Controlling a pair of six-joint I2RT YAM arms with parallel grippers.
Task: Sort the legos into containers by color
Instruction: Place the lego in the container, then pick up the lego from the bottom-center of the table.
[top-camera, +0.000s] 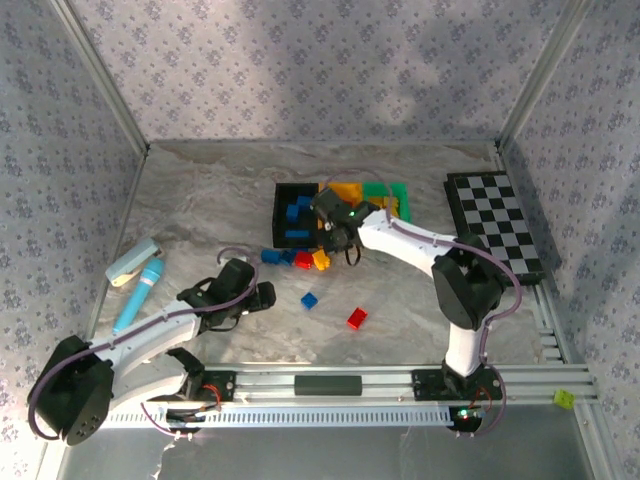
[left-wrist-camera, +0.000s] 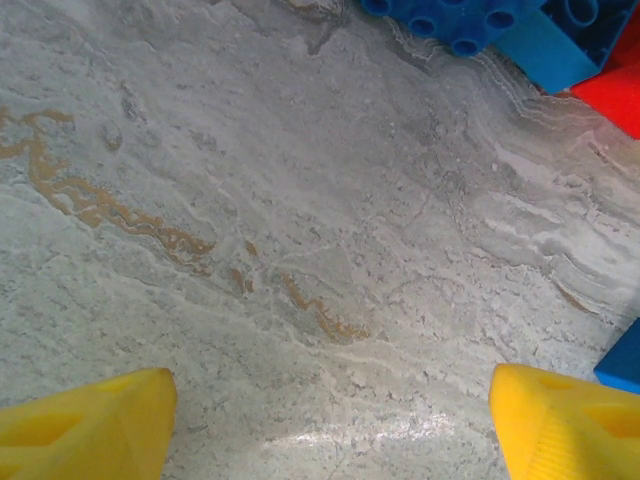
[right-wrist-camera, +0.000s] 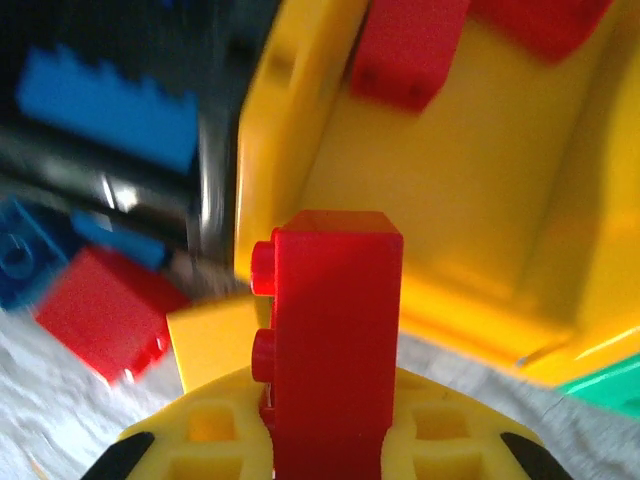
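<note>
Left claw (left-wrist-camera: 330, 430): yellow fingers (left-wrist-camera: 85, 430) spread wide, nothing between them, pointed down at bare counter (left-wrist-camera: 300, 220); left arm (top-camera: 150, 335) lies low, stretched from its near-left base toward the counter's middle. Right claw (right-wrist-camera: 325, 410): closed on a red lego (right-wrist-camera: 330, 310), gripped upright with its studs facing left in the wrist view; right arm (top-camera: 420, 240) rises from its base, folds at the elbow and reaches forward-left, placing the claw at the near wall of the orange-yellow bin (right-wrist-camera: 450, 200). On the counter, a loose blue lego (top-camera: 309, 300) and a loose red lego (top-camera: 357, 318) lie nearest the arms; a mixed cluster (top-camera: 296, 258) of blue, red and yellow legos lies just before the bins. Farther back, three bins stand side by side: black bin (top-camera: 279, 215) holding blue legos (top-camera: 297, 212); orange-yellow bin holding red legos (right-wrist-camera: 410, 50); green bin (top-camera: 392, 190) on the right.
</note>
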